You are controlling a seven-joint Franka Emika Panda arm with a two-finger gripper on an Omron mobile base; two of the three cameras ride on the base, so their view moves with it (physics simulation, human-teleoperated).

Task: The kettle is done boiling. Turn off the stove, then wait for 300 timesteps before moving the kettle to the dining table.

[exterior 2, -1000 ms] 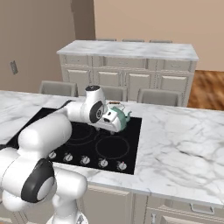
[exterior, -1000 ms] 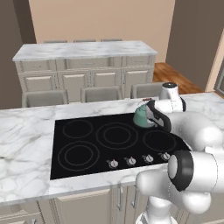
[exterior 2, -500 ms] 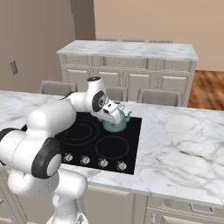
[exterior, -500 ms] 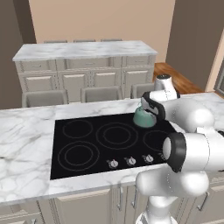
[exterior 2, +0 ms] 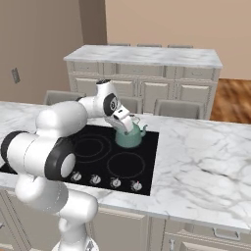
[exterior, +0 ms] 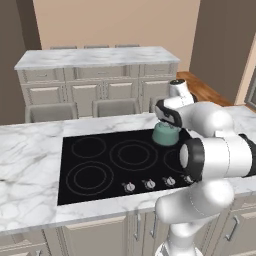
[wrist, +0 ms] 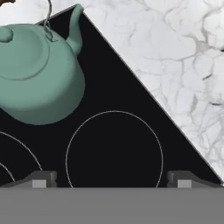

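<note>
The teal kettle (exterior: 165, 135) (exterior 2: 130, 138) stands on the rear right burner of the black stove (exterior: 100, 162) (exterior 2: 100, 147). My gripper (exterior: 168, 123) (exterior 2: 125, 125) hovers close above the kettle, open, with nothing between its fingers. In the hand view the kettle (wrist: 37, 76) lies at the upper left, off to the side of the open gripper (wrist: 111, 180), which is over an empty ring of the stove (wrist: 113, 109). The silver knobs (exterior: 149, 184) (exterior 2: 115, 183) run along the stove's front edge. The dining table is out of view.
White marble counter (exterior: 30, 160) (exterior 2: 206, 162) (wrist: 175, 52) surrounds the cooktop. Grey chair backs (exterior: 115, 106) (exterior 2: 179, 108) stand just behind it. Farther back is a marble-topped run of cabinets (exterior: 95, 57) (exterior 2: 147, 55). My own arm bulks over the counter's right side in the left base view.
The arm has swung round and the hand has moved from beside the kettle to just above it. The jaws stayed open and the kettle has not moved.
</note>
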